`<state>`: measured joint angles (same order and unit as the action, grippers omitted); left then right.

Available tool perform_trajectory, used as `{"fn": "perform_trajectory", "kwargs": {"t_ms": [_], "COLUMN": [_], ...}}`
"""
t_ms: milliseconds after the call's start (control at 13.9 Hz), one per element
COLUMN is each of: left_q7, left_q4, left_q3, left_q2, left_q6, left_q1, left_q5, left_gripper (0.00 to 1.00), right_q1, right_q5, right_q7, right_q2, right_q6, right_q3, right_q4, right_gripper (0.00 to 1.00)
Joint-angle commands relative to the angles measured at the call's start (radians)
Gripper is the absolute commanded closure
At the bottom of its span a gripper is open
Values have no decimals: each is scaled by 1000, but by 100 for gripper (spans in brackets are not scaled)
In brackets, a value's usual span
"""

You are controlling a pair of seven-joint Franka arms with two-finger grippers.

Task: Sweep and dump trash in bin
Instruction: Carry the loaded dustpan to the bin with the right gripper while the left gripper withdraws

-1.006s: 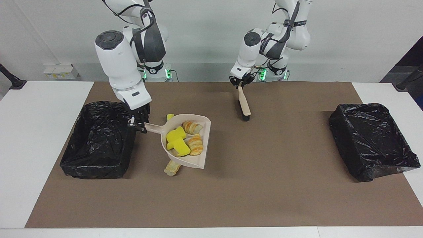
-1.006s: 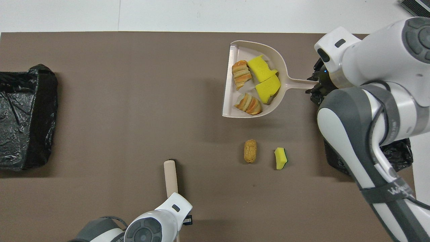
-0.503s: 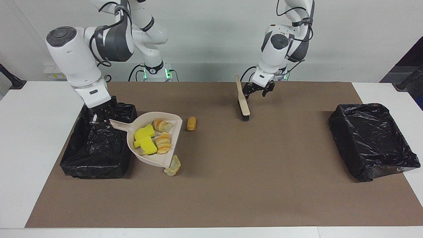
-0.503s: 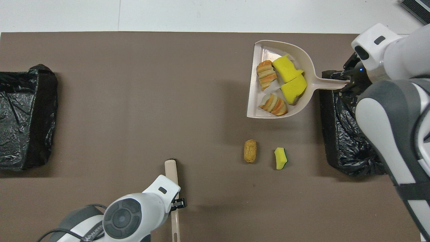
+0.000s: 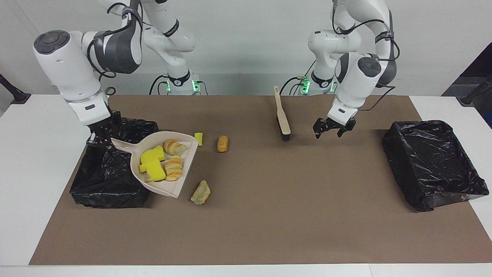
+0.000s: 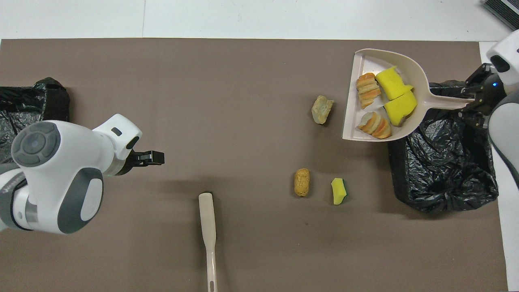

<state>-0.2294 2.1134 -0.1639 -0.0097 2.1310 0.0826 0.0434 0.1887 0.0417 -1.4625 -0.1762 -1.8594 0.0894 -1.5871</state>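
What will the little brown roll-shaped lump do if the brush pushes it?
The brown lump is rounded like a tiny loaf, so it would probably roll or spin rather than slide straight. It looks small and bready, likely light, so a soft push from the brush should move it. It might slip sideways off the bristles.

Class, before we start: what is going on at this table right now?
The right end effector is shut on the handle of the dustpan, holding it raised and partly over the bin at its end of the table. Four pieces of trash sit in the pan, not yet dumped. Three more pieces lie on the brown mat. The left end effector hangs open above the mat, beside the brush, which lies on the mat.
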Motion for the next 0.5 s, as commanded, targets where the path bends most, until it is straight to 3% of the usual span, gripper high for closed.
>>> {"fn": "perform_trajectory", "kwargs": {"t_ms": [0,215,431], "left_q7": [66,94,155], "left_q4": [-238,-418,-470], "left_q3": [-6,-5,0], "left_q2": [127,194,174], "left_q6": [-168,-282,-328], "left_q1": [-15,-44,-78], "left_q5": [-77,-82,-82], "left_gripper": [0,0,0], "right_q1": [47,96,152], "right_q5": [7,-3,-10], "right_q7": [-33,-85,-172], "right_q2": [17,18,23], "right_q6": [11,17,14], "right_q3": [9,9,9], "right_q4": [-8,-8,-8], "right_gripper": [100,100,100]}}
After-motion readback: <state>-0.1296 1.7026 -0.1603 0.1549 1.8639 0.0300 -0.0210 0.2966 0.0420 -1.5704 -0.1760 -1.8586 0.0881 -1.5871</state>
